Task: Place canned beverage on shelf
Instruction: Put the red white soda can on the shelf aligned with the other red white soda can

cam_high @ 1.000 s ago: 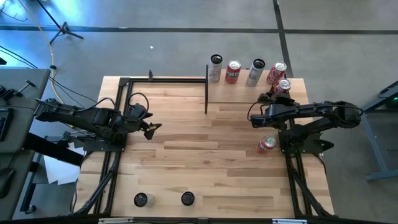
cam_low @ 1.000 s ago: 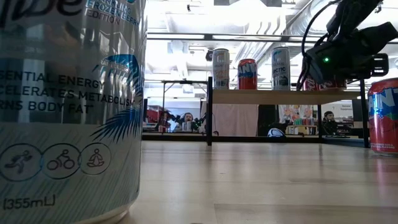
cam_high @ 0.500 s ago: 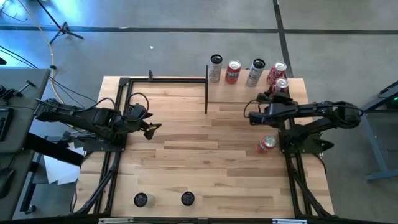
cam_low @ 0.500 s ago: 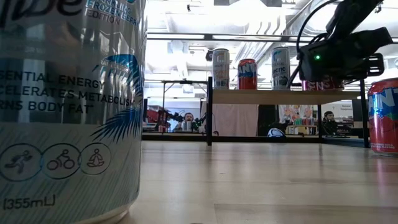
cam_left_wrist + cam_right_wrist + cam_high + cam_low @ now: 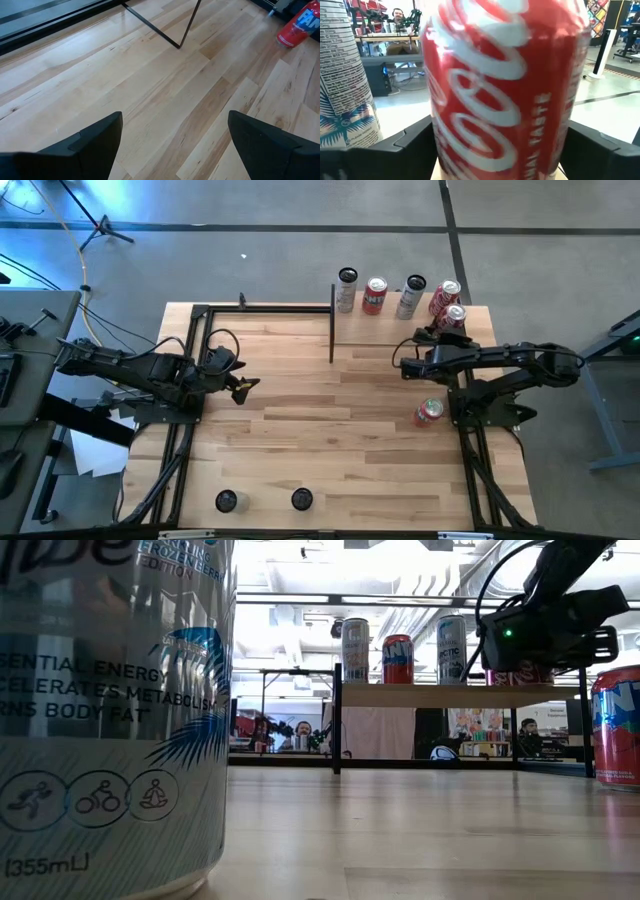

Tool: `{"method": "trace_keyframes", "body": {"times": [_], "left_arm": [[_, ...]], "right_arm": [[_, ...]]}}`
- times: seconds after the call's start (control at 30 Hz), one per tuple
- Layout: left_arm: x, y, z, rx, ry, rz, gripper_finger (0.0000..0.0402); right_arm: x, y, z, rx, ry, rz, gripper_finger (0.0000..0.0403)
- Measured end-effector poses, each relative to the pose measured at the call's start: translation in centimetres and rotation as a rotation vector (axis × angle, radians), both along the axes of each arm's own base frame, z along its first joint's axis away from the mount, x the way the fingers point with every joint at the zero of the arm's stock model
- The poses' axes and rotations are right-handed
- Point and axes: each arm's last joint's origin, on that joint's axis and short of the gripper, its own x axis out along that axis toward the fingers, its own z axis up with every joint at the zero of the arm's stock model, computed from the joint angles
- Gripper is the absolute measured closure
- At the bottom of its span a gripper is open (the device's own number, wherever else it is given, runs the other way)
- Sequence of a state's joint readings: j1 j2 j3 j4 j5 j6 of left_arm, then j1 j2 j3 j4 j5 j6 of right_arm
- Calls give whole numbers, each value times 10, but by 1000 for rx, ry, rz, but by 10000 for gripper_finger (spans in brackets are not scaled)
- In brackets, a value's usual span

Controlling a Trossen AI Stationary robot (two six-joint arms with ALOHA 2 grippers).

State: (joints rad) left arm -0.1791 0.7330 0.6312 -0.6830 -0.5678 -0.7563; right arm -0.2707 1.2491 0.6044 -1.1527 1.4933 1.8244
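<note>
A red Coca-Cola can (image 5: 505, 75) stands upright between the fingers of my right gripper (image 5: 450, 328) at the right end of the shelf (image 5: 420, 695). The shelf is a pale board on thin black uprights at the table's far right. Three other cans stand in a row on it: a silver one (image 5: 346, 290), a red one (image 5: 374, 295) and a white one (image 5: 411, 297). Another red can (image 5: 445, 295) stands behind the held one. My left gripper (image 5: 245, 385) is open and empty over the table's left part. My right gripper pinches the red can's side wall (image 5: 440, 125) between its two fingers, one on each side of the can. The fingers come level from the table's near side. The can is upright. The gripper's body hides whether its base rests on the shelf board.
A red can (image 5: 428, 412) stands on the table near the right arm's base. Two dark-topped cans (image 5: 226, 500) (image 5: 301, 500) stand near the table's front edge, and one of them fills the left of the low view (image 5: 110, 710). The table's middle is bare wood.
My right gripper has shifted a little toward the table's left along the shelf, with the red can still upright between its fingers.
</note>
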Motion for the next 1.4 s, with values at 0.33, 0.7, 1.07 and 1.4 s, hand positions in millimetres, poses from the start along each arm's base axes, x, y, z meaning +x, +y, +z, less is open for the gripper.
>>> {"method": "trace_keyframes", "body": {"times": [0.33, 0.7, 1.07, 1.4], "left_arm": [[0, 0, 0, 0, 0, 0, 64], [0, 0, 0, 0, 0, 0, 64], [0, 0, 0, 0, 0, 0, 64], [0, 0, 0, 0, 0, 0, 64]], "right_arm": [[2, 0, 0, -16, -31, 1, 50], [6, -1, 1, -15, -84, 3, 50], [6, -1, 3, -11, -73, 3, 6], [4, 3, 4, 57, -115, 7, 3]]}}
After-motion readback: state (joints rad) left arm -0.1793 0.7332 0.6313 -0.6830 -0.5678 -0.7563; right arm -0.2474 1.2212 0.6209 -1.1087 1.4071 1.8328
